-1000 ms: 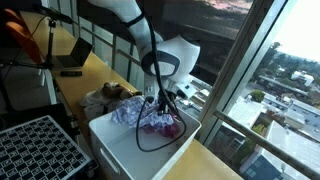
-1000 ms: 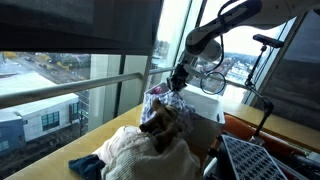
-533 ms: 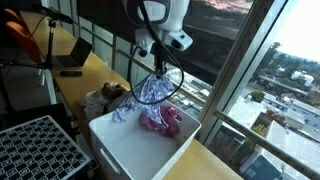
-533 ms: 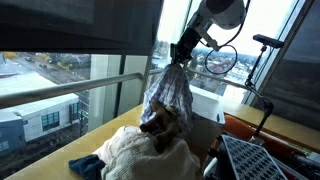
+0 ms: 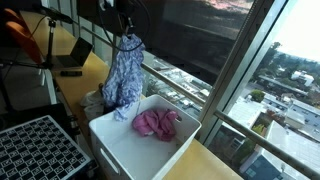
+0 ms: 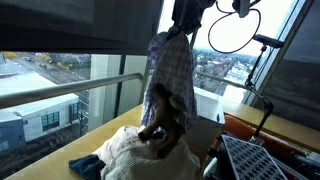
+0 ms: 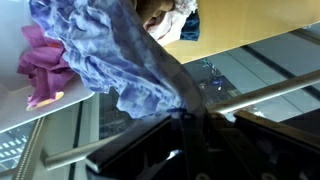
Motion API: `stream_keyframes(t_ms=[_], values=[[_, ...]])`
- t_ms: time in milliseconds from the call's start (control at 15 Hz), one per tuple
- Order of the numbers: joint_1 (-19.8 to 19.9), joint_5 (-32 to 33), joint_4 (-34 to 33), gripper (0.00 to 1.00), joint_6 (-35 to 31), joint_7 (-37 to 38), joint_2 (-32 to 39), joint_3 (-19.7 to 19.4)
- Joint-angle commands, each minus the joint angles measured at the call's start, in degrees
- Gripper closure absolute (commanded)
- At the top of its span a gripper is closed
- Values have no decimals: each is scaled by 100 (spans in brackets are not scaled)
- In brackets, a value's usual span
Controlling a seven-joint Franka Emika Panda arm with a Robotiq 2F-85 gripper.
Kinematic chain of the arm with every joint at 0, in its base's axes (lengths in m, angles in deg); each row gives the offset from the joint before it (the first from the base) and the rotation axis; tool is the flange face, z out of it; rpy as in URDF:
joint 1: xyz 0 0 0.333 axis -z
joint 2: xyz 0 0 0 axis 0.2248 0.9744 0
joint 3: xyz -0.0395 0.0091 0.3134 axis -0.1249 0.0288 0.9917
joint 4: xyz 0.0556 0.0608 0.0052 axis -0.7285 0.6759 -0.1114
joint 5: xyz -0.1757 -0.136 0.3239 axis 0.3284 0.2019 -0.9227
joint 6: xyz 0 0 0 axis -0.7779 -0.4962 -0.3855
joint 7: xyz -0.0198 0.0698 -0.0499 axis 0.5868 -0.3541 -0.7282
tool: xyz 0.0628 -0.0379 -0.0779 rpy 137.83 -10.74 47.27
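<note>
A blue-and-white patterned cloth point(image 5: 123, 75) hangs full length in the air, pinched at its top by my gripper point(image 5: 127, 38), which is shut on it. In an exterior view the same cloth point(image 6: 170, 75) dangles from the gripper point(image 6: 180, 28) above a pile of laundry point(image 6: 150, 150). Its lower end hangs over the left rim of the white bin point(image 5: 120, 150). A pink garment point(image 5: 158, 124) lies inside the bin. In the wrist view the cloth point(image 7: 110, 55) streams away from the dark jaws, with the pink garment point(image 7: 40, 65) beyond it.
A heap of mixed clothes point(image 5: 105, 98) lies on the wooden counter beside the bin. A black gridded board point(image 5: 35, 150) stands at the near left and a laptop point(image 5: 72, 55) further back. Window glass and a rail run along the counter's far side.
The gripper has risen and moved left, lifting the blue patterned cloth out of the white bin until it hangs free. The pink garment stayed in the bin.
</note>
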Motion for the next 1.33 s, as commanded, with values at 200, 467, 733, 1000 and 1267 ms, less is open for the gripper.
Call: stream_keyframes(t_ms=[200,467,733,1000,1267], values=[[-662,724,310,99,125,1344,-814,1173],[-775,862,473,99,100,1895,-720,1612],[-626,857,786,99,61,1932,-664,1428],[-330,754,882,99,62,1837,-568,1047],[-194,726,856,99,-51,1837,-269,857]])
